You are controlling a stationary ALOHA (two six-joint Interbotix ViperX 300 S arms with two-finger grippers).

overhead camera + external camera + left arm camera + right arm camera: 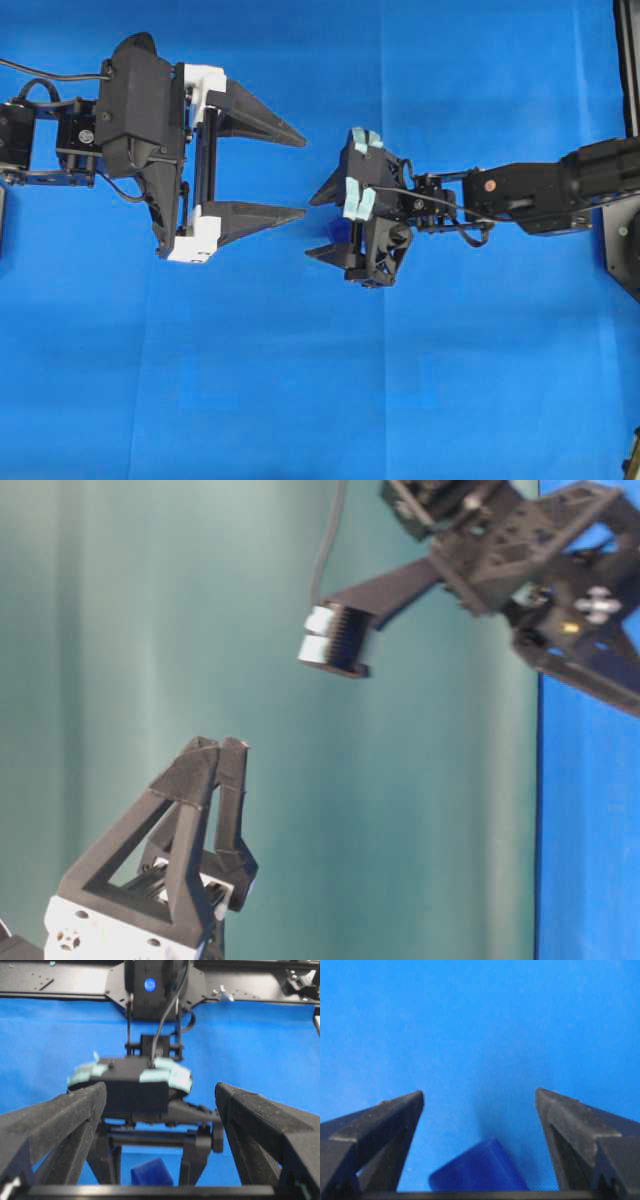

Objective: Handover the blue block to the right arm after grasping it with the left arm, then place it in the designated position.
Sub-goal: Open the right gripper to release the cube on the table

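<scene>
The blue block (479,1167), a small dark-blue cube with softly rounded edges and darker than the bright blue cloth (300,380), lies tilted on that cloth between the two black fingers of the right gripper (325,225). The right gripper's jaws stand wide apart, clear of the block on both sides, gripping nothing. In the left wrist view the block (151,1172) shows low beneath the mint-capped gripper. The left gripper (300,175), with white finger mounts, is spread fully and empty, its fingertips facing the right gripper, well above it.
</scene>
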